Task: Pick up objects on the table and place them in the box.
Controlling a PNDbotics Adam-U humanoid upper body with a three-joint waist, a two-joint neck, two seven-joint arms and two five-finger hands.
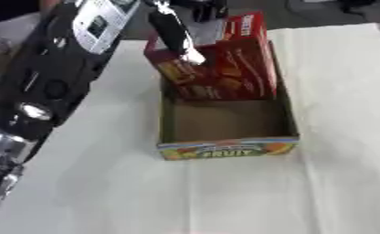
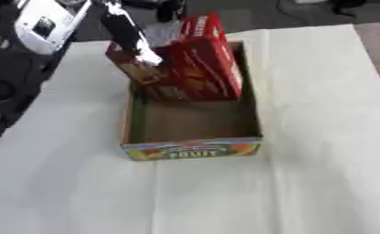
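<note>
Cardboard box (image 1: 228,148), open-topped, sits a little above the middle of the frame on the white-covered table (image 1: 105,192), its near wall printed with bright fruit colours and the word FRUIT. Its brown floor shows bare in the near half. In the far half stands a red package (image 1: 245,64), upright and leaning slightly, with pictures of food on its faces; it rises well above the box rim, and its left end juts out over the far left corner of the box. Against that far left corner, dark fingers (image 1: 171,29) with a pale silvery tip reach down from the top of the frame and touch the upper edge of the red package; these belong to the left hand (image 1: 177,39), but whether they are curled round the package or merely resting on it cannot be made out. Left arm (image 1: 53,68), black with a white panel and silver joints, runs along the left edge of the frame from the lower left up to the top. The white cloth lies in soft folds around the box.
</note>
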